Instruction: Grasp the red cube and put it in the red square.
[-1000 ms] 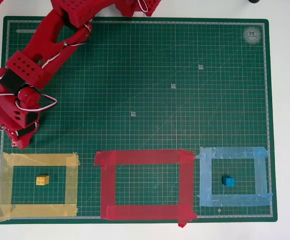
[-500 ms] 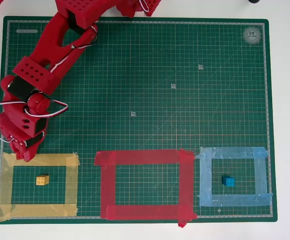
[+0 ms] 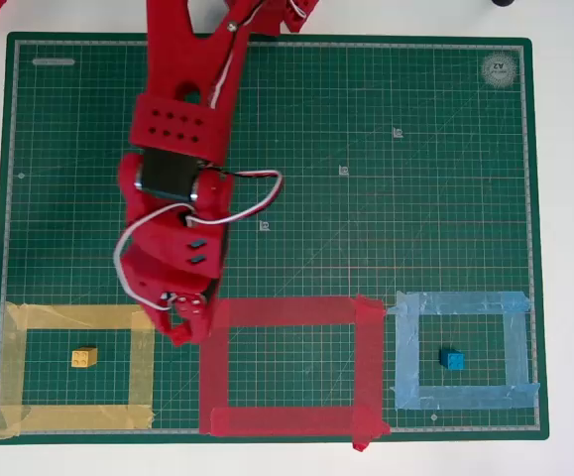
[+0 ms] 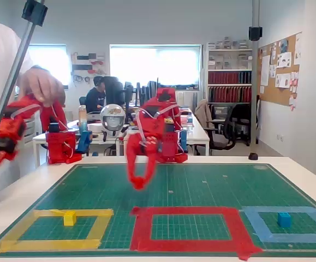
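Note:
My red gripper (image 3: 181, 323) hangs over the left strip of the red square (image 3: 287, 311), close to its top left corner. In the fixed view the gripper (image 4: 137, 182) is lifted clear of the mat, just behind the red square (image 4: 188, 211). Its jaws look shut, with a small red lump at the tip that I take for the red cube (image 3: 179, 335). Red on red makes the cube's outline hard to separate from the fingers. No red cube lies on the mat.
A yellow block (image 3: 84, 357) sits inside the yellow tape outline (image 3: 78, 317) on the left. A blue block (image 3: 452, 360) sits inside the light blue tape outline (image 3: 460, 302) on the right. All lie along the front of the green cutting mat (image 3: 415, 198).
The arm has swung from the mat's left edge, above the yellow outline, rightward to the red square's left strip. Both blocks have stayed put.

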Available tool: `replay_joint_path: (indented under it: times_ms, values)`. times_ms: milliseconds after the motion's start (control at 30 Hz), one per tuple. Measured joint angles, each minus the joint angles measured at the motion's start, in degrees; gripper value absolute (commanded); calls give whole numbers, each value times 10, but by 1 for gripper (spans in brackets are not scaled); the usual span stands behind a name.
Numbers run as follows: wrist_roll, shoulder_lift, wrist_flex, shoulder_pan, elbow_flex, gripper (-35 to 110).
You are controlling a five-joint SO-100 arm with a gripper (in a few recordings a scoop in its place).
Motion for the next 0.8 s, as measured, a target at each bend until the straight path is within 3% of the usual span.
replay_joint_path:
  times_ms: [133, 267, 800]
  values:
    - [0, 5, -94, -60, 119, -1]
    - [0, 5, -122, -90, 152, -1]
    - [0, -95, -131, -87, 17, -1]
